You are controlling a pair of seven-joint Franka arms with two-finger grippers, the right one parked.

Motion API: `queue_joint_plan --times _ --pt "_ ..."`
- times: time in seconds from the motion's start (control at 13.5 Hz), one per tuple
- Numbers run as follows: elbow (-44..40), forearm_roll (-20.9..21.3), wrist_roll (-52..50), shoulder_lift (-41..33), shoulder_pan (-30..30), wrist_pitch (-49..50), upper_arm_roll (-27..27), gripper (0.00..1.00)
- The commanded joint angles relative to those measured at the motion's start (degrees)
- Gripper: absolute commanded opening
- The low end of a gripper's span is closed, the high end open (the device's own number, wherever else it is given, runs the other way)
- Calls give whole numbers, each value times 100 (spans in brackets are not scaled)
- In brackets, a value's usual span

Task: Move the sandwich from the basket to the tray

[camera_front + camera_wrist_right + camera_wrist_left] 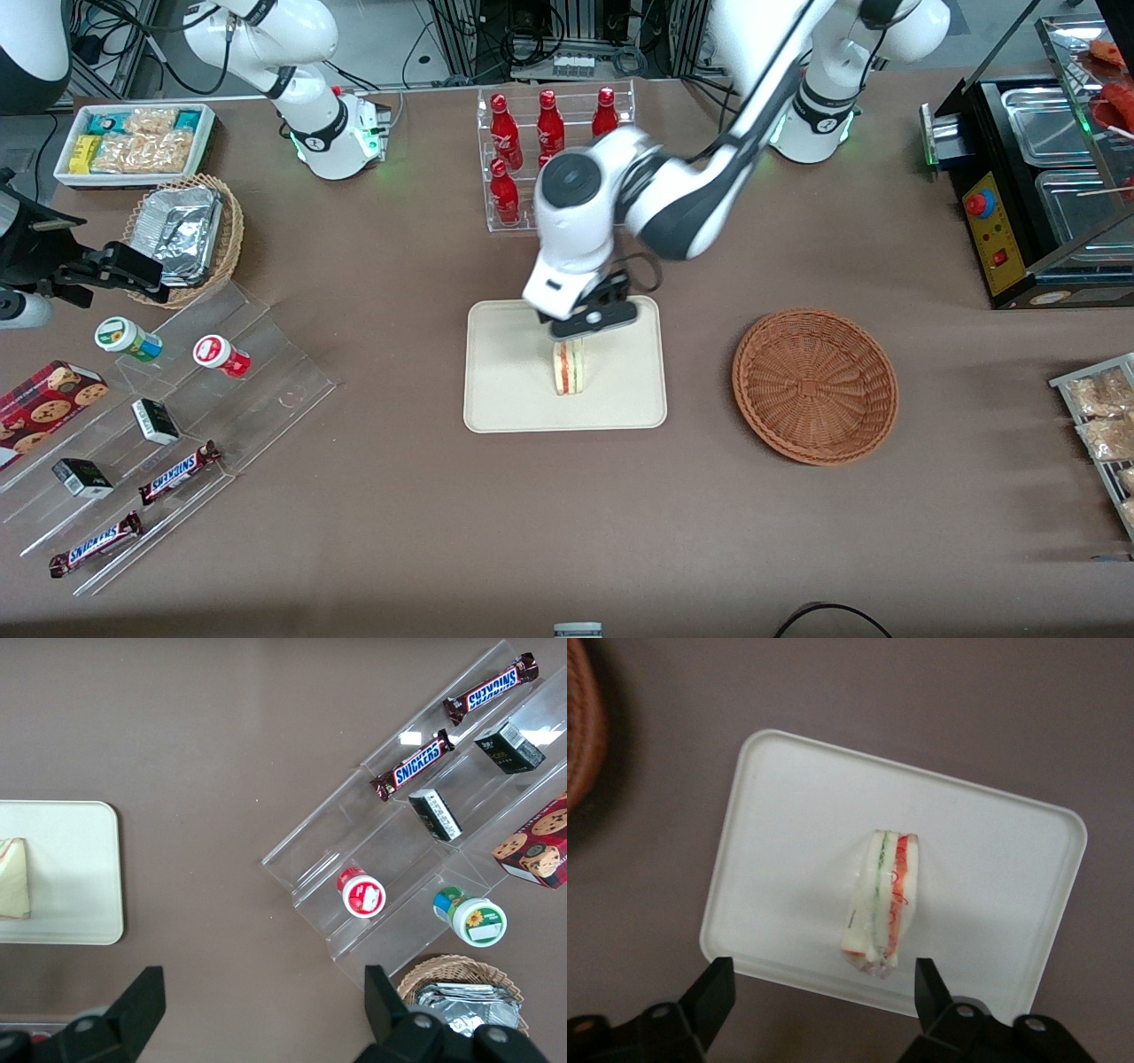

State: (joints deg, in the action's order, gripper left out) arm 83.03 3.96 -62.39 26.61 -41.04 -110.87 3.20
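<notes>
Brown matting covered the whole table (pixel 567 514), and nearest the front camera its surface lay bare. Next came the cream tray (pixel 505 381), flat on the cloth, with the sandwich (pixel 569 367) standing on edge on it, its red and green filling stripes facing up. Directly above the sandwich hung the gripper (pixel 578 332), and in the wrist view its two dark fingers (pixel 713 992) stood spread wide apart on either side of the sandwich (pixel 884 904), touching nothing, so the wedge rested free on the tray (pixel 788 815). Seen from the parked arm's wrist, a pale corner of the sandwich (pixel 13 877) lay on the tray (pixel 80 868) near its rounded rim. Beside the gripper, toward the working arm's end of the table, the reddish-brown wicker basket (pixel 815 385) sat well apart from the tray with nothing in it; a slice of its woven rim (pixel 583 735) showed in the wrist view. Toward the parked arm's end, stepped clear acrylic shelves (pixel 177 425) carried Snickers bars (pixel 177 472), small dark boxes and two lidded cups. Farther from the front camera than the gripper, a clear rack held red bottles (pixel 549 124). Farther still toward the parked arm's end sat a paler basket of foil containers (pixel 186 235) and a white bin of snack packets (pixel 137 142).
</notes>
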Motion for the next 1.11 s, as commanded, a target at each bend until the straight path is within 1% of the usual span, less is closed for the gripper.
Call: queue_joint_plan --times 0.0,0.07,0.22,0.52,0.81,0.96,1.04 --pt "275 -141 225 -1059 481 985 22 99" --pt "284 -149 636 -1323 744 1328 22 99" --pt "293 -342 1610 -1745 1297 2031 22 99" --pt "337 -361 3509 -2317 2527 2894 22 99" --pt "460 -317 5049 -2635 3706 3150 14 99" --pt "469 -290 5473 -2705 4093 3159 -4 99" --pt "478 -273 5492 -2688 4156 3159 -13 99"
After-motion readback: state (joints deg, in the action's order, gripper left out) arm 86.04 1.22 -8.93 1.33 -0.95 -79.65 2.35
